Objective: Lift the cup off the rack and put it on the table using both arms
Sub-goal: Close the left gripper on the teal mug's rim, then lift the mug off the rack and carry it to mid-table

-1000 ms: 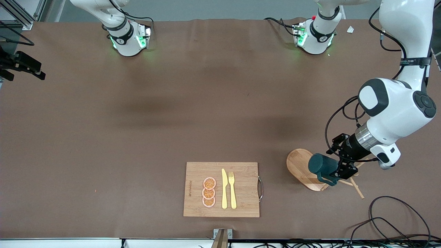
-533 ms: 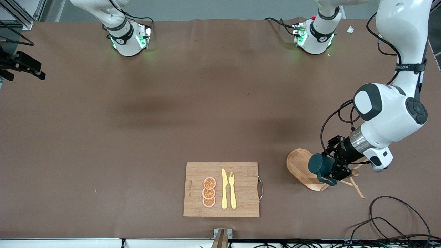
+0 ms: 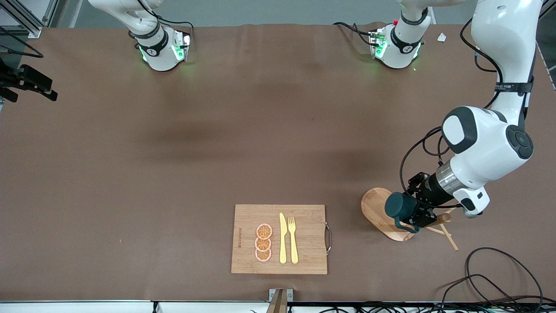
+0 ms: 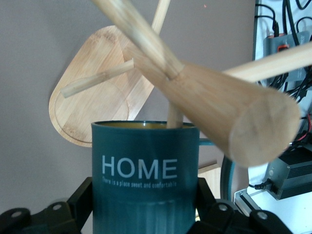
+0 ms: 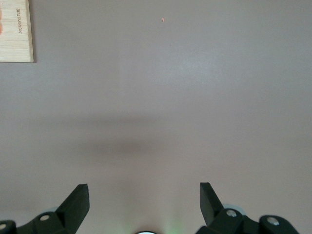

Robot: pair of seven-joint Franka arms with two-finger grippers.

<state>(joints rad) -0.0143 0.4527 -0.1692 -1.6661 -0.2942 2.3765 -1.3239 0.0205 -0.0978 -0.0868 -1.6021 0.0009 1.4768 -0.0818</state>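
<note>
Holding: I have the small dark teal-green cylindrical mug with pale "HOME" lettering [image 4: 145, 175] clamped between the black fingers [image 4: 82, 202] of the left gripper [image 3: 416, 214]; it lies on its side in the air, over the oval base of the light wooden mug tree [image 3: 377, 208].

Cup versus rack: in the left wrist view I see a thin peg running into the mug's open mouth, so I judge it is not yet free of the tree. The thick central post crosses just in front of the rim.

Rack: it stands toward the left arm's end of the large brown matte table [image 3: 182, 174], close to the front camera's edge.

Right gripper [image 5: 144, 202]: its fingers are spread apart and empty, and its wrist view shows only bare brown surface and one corner of the rectangular bamboo cutting board [image 5: 16, 31]. I read this arm as waiting.

Done so far: the grasp on the mug.

Left to do: slide the mug clear of the peg, carry it away from the tree, and set it on the table; the second arm's share has not begun.

Other things: the cutting board [image 3: 280, 239] carries three orange slices [image 3: 263, 242], a yellow knife [image 3: 282, 238] and a yellow fork [image 3: 293, 239], well apart from the tree.
</note>
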